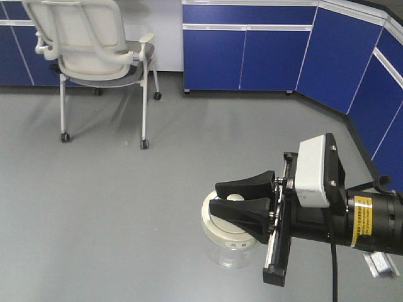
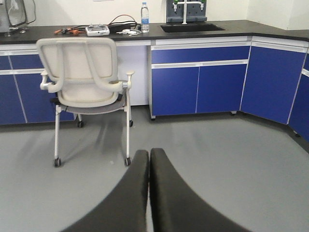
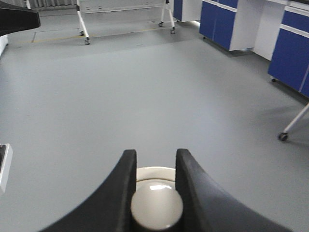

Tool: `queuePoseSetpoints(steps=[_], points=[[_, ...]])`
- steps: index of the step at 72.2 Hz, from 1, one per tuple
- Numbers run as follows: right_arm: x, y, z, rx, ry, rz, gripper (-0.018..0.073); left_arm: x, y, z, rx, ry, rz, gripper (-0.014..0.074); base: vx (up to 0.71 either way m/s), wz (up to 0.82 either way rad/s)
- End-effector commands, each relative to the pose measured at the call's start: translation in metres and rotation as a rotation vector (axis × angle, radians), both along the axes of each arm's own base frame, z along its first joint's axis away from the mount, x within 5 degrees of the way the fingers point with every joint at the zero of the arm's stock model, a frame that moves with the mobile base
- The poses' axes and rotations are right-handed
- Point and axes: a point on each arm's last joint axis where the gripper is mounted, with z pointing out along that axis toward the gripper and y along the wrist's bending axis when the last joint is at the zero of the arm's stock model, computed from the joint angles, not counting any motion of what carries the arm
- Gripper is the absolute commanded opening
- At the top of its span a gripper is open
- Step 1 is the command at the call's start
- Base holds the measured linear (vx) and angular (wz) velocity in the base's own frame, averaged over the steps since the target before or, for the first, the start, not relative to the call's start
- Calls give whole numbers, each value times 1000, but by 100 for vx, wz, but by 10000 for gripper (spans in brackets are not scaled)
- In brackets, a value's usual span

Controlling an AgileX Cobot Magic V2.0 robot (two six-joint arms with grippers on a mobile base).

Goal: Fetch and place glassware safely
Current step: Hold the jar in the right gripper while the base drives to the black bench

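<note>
The glassware (image 1: 232, 250) is a squat clear jar with a wide off-white lid (image 1: 217, 228) and a round knob (image 3: 157, 209). It hangs over the grey floor at the lower middle of the front view. My right gripper (image 1: 215, 195) reaches in from the right and is shut on the knob, one black finger on each side of it. In the right wrist view the lid's rim (image 3: 155, 172) shows between the fingers of the right gripper (image 3: 156, 154). My left gripper (image 2: 148, 152) is shut with nothing in it, pointing at the chair.
A white wheeled chair (image 1: 94, 50) stands at the back left, also in the left wrist view (image 2: 84, 82). Blue cabinets (image 1: 252, 56) line the back and right walls. The dark counter (image 2: 231, 26) carries a bottle (image 2: 145, 10) and a sink (image 2: 190, 27). Grey floor (image 1: 126, 214) lies around.
</note>
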Motion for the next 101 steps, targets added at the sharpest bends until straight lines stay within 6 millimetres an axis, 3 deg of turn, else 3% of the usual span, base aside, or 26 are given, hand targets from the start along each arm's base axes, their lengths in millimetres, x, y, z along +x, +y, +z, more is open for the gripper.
queuePoseSetpoints(steps=[1,54,101], points=[[-1,0,20,98,-49,7,-1,-1,0,14,-25,-88,-2,-7,59,-12],[-1,0,20,98,-49,7,-1,-1,0,14,-25,-88,-2,-7,51,-13],[-1,0,20,98,-49,7,-1,-1,0,14,-25,-88,-2,-7,34,-89]])
